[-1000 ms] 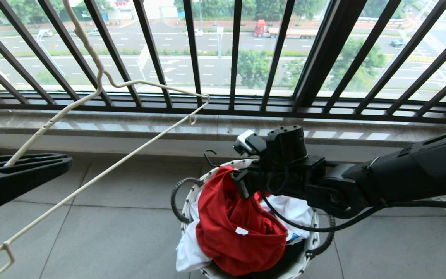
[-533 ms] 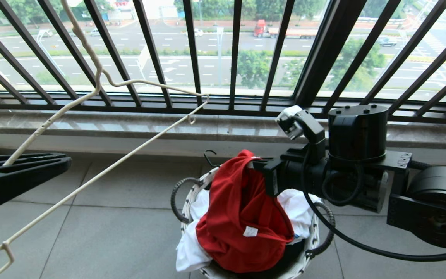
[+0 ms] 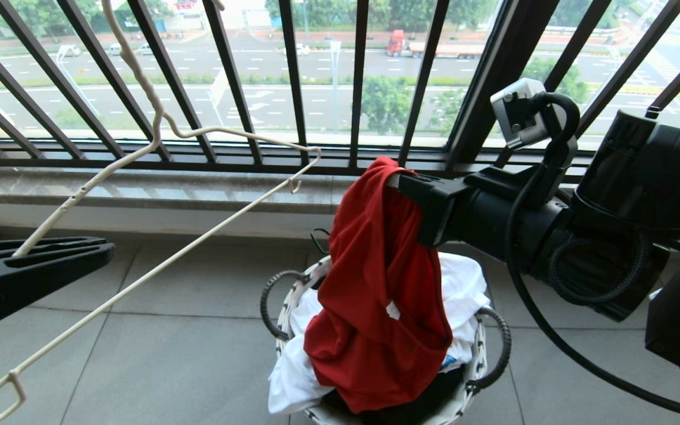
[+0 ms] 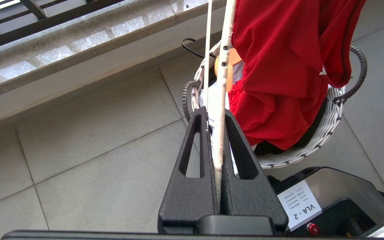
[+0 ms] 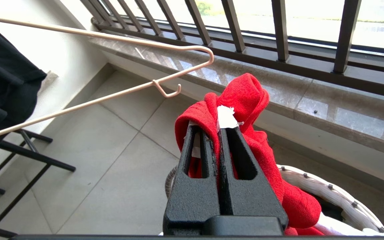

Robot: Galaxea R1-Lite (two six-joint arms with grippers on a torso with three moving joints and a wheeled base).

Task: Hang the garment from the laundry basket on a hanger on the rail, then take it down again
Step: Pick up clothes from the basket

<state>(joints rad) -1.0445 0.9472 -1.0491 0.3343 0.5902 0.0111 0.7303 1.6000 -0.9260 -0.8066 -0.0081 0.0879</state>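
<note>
The right claw (image 3: pixel 399 177) is closed on a fold of the red garment (image 3: pixel 378 295), which is held above the laundry basket (image 3: pixel 481 360); the lower part of the cloth is draped into the basket over white laundry (image 3: pixel 287 378). At the left, the left claw (image 4: pixel 216 133) is closed on the cream hanger (image 3: pixel 157 265), which is held tilted before the window railing (image 3: pixel 293 77).

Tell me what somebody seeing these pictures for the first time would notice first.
The red T-shirt stands out, pinched at its top by the right gripper and hanging over the white laundry basket on the tiled floor, its lower part in the basket. On the left, the left gripper is shut on a thin cream wire hanger slanting across the black window railing.
</note>
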